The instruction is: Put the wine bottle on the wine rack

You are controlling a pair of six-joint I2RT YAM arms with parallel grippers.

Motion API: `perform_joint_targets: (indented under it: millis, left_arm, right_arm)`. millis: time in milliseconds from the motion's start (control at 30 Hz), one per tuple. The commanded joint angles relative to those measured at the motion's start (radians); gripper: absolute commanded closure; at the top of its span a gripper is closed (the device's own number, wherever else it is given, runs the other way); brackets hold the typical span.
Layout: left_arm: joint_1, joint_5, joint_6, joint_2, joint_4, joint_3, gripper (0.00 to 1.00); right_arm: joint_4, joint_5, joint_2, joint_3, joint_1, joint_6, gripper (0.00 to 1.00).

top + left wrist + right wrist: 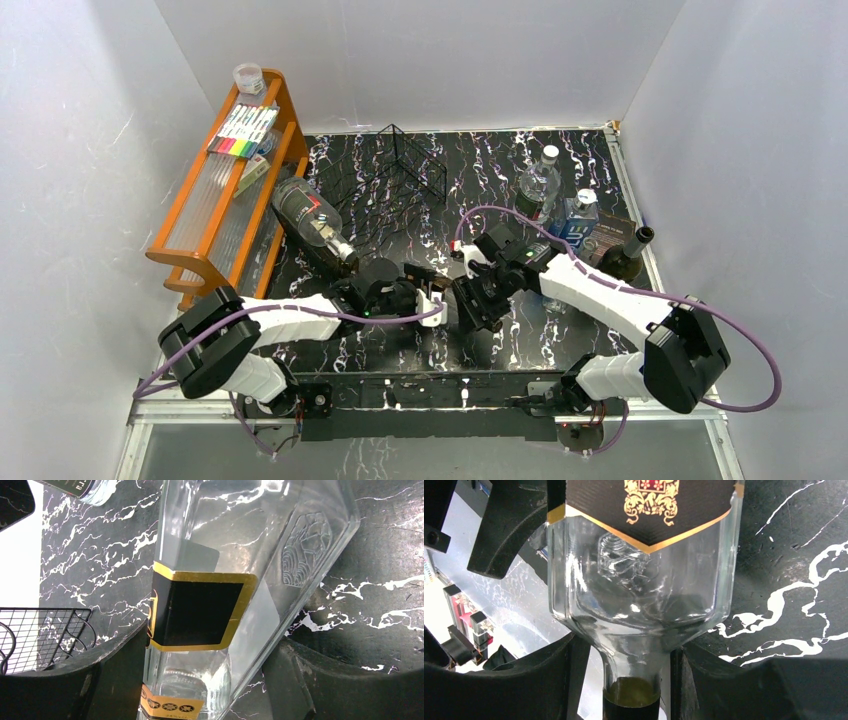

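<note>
Both arms meet over the near middle of the tabletop (400,352), and the wine bottle (215,555) is right there between them: clear square glass, black label edged in gold. The left gripper (210,647) is clamped across the glass body, a finger pressed to each flank, level with the label. Over on the right wrist view, the right gripper (629,647) has its jaws parted and straddles the neck. A thin strip of gap shows on either side of the neck, while the bottle's shoulders sit against the fingertips (564,660). The neck end lies nearest the right wrist camera, with the body running away from it. From above, the glass is all but hidden by the two grippers, and I cannot tell whether its base touches the tabletop. The wine rack (405,165) stands at the far side of the tabletop, well apart from the bottle. Just beside the orange shelf (225,200) on the left is another clear bottle (308,222), neck pointing toward the arms, and a dark bottle (625,255) sits near the right edge.
</note>
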State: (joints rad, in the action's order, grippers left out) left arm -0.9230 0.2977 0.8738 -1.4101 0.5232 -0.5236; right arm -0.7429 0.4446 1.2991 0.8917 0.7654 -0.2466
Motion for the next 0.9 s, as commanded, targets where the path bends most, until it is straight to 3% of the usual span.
perform_joint_targets:
  millis: [0,133,233,267,400,533,600,800,867]
  left_arm:
    - [-0.005,0.005,-0.181,0.037,0.18,-0.005,0.68]
    - [-0.006,0.012,-0.191,0.038,0.178,-0.017,0.68]
    - [-0.006,0.015,-0.196,0.037,0.18,-0.02,0.69]
    - [-0.005,0.015,-0.198,0.037,0.185,-0.021,0.69]
    - [-0.003,0.024,-0.215,0.037,0.187,-0.024,0.69]
    - [0.002,0.038,-0.237,0.064,0.169,-0.033,0.66]
    - [0.002,0.035,-0.248,0.072,0.157,-0.037,0.6]
    - [0.003,-0.04,-0.287,0.101,0.145,-0.032,0.04]
    - [0.005,-0.049,-0.278,0.114,0.102,-0.041,0.02]
  right_arm:
    - [0.148,0.149,-0.008,0.004,0.022,0.006,0.37]
    - [0.162,0.136,-0.001,-0.013,0.022,0.0,0.34]
    - [0.168,0.111,0.006,-0.017,0.022,-0.001,0.38]
    - [0.174,0.102,0.007,-0.018,0.022,-0.005,0.43]
    - [0.178,0.061,-0.001,-0.02,0.021,-0.014,0.96]
    - [0.169,0.007,-0.027,-0.019,0.023,-0.015,1.0]
    - [0.179,-0.016,-0.051,-0.019,0.023,-0.018,1.0]
    - [0.268,-0.088,-0.147,-0.039,0.03,-0.025,1.0]
    - [0.296,-0.129,-0.159,-0.052,0.034,-0.032,1.0]
